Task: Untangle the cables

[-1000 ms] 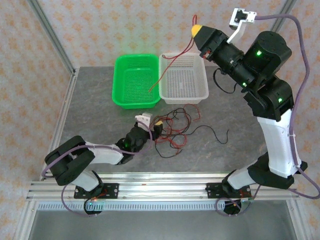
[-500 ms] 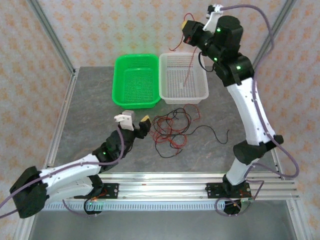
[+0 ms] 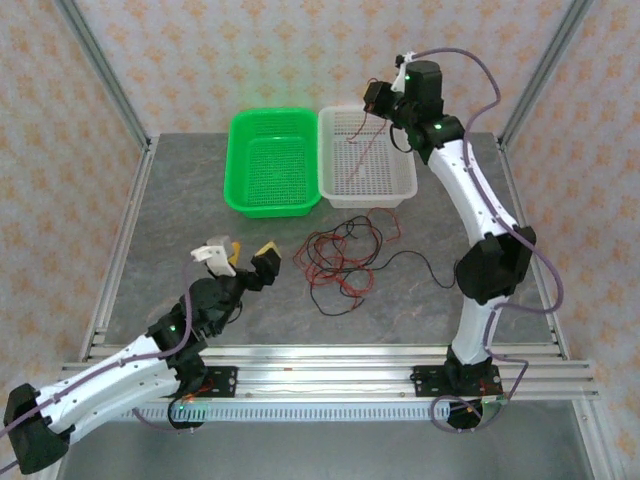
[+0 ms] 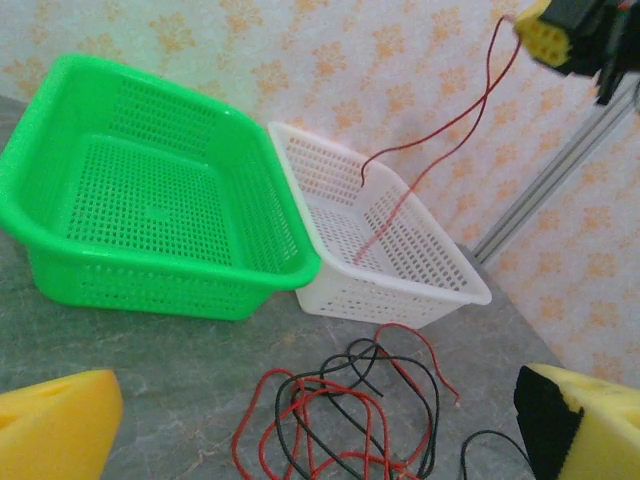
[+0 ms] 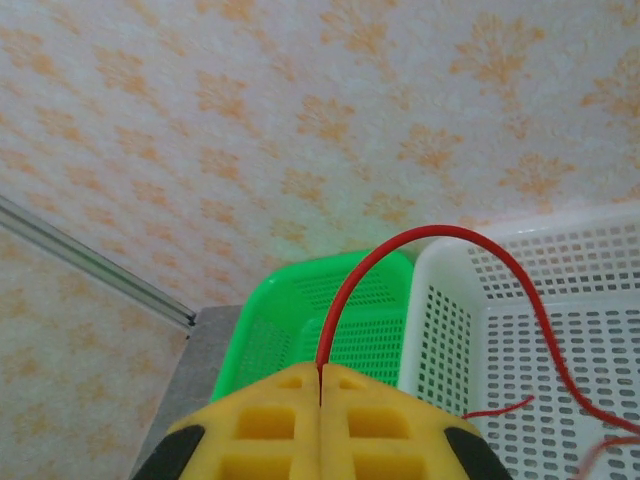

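red cable (image 5: 400,245) pinched in right tool (image 5: 320,385) over white basket (image 3: 405,186)
left tool (image 3: 250,256) apart near tangled cables (image 3: 340,262) on counter (image 3: 190,215); cable tip seemingly inside basket

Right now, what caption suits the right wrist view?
Right gripper shut on red cable arching over white basket, green basket alongside.

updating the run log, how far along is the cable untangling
Done: one red cable is out of the pile. In hand: the right gripper is shut on it, and its loose end hangs down into the white basket. Left: a tangle of red and black cables lies on the table near that basket. The left gripper is open beside it, holding nothing.
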`<state>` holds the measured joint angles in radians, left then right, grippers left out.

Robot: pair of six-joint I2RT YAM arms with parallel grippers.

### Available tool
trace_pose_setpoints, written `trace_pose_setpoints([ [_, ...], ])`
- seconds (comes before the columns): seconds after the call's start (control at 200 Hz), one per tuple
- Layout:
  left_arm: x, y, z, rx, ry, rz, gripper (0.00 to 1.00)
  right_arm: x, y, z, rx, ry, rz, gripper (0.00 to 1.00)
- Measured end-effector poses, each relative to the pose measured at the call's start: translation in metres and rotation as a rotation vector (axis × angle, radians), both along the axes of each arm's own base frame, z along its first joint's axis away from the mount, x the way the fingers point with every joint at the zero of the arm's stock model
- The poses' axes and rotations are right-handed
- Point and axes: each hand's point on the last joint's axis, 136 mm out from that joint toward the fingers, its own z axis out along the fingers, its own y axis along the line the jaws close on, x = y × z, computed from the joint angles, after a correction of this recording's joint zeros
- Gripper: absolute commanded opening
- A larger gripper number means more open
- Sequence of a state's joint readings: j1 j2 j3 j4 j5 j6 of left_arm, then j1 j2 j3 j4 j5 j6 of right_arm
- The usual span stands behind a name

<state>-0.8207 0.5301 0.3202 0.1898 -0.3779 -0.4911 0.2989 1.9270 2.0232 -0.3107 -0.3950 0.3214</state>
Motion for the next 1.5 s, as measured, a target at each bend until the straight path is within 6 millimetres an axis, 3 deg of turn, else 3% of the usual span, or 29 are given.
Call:
trace_pose_setpoints([
  [0.205,-0.006,0.009,-0.001,-0.009,0.031,0.011,0.99,0.031,0.009,-0.084,-0.037,0.124,0.013,0.0],
  [0.415,0.0,0.003,0.0,0.039,0.115,0.015,0.95,0.041,0.01,-0.185,-0.092,0.293,0.002,0.0],
  [0.516,0.006,-0.006,-0.001,0.062,0.169,0.012,0.92,0.045,0.006,-0.223,-0.125,0.352,-0.026,0.0],
  [0.581,0.01,-0.013,-0.004,0.074,0.206,0.005,0.91,0.046,0.002,-0.246,-0.152,0.399,-0.046,0.1],
  [0.711,0.017,-0.022,-0.017,0.112,0.299,0.012,0.89,0.047,-0.006,-0.271,-0.194,0.465,-0.082,0.41],
  [0.826,0.021,-0.026,-0.027,0.125,0.375,0.035,0.86,0.045,-0.012,-0.273,-0.23,0.484,-0.098,0.64],
  [0.891,0.022,-0.027,-0.034,0.133,0.417,0.05,0.85,0.047,-0.014,-0.267,-0.239,0.481,-0.112,0.69],
  [1.136,0.021,-0.034,-0.078,0.169,0.574,0.073,0.8,0.038,-0.024,-0.24,-0.264,0.476,-0.146,0.72],
  [1.291,0.023,-0.036,-0.103,0.167,0.656,0.087,0.74,0.014,-0.031,-0.195,-0.266,0.432,-0.16,0.71],
  [1.502,0.037,-0.039,-0.122,0.079,0.698,0.089,0.7,-0.039,-0.027,-0.132,-0.261,0.34,-0.133,0.67],
])
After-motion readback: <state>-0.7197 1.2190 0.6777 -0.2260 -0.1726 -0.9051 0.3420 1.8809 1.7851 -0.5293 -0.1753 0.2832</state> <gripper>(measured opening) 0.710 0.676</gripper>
